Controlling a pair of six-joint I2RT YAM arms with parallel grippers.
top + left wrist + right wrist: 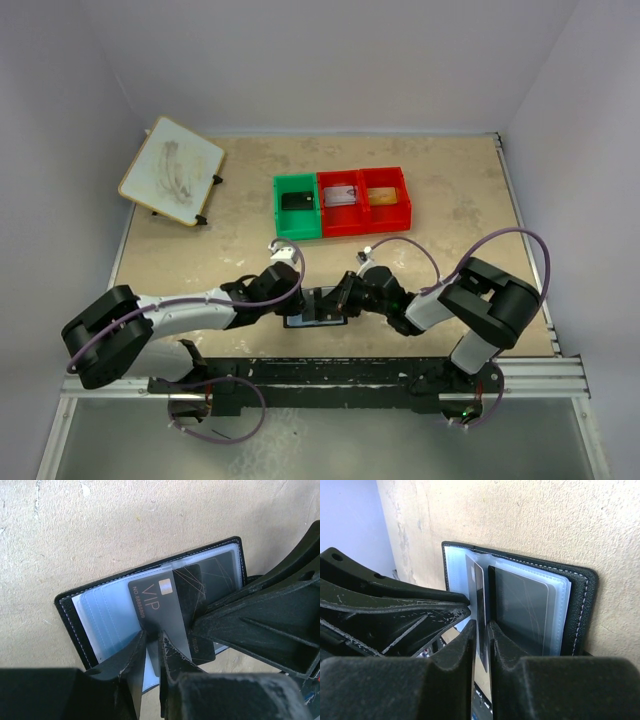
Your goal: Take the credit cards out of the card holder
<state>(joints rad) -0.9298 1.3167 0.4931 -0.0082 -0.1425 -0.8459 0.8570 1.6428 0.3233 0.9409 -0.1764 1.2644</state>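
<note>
The card holder (314, 320) lies open on the table between both arms, black outside (580, 605) and pale blue inside (100, 615). A dark credit card (160, 600) marked VIP sticks out of it at an angle. My left gripper (151, 642) is slightly open at this card's left edge. My right gripper (481, 630) closes around the same card (479, 587), seen edge-on, and its fingers (240, 620) come in from the right. A second dark card (200, 647) pokes out beneath. Another one sits in a clear sleeve (522, 605). Both grippers (305, 300) (338, 298) meet over the holder.
A green bin (297, 222) holding a dark item and a red two-part bin (363, 222) stand just beyond the holder. A pale board (172, 170) lies tilted at the back left corner. The arms' base rail (320, 378) runs along the near edge.
</note>
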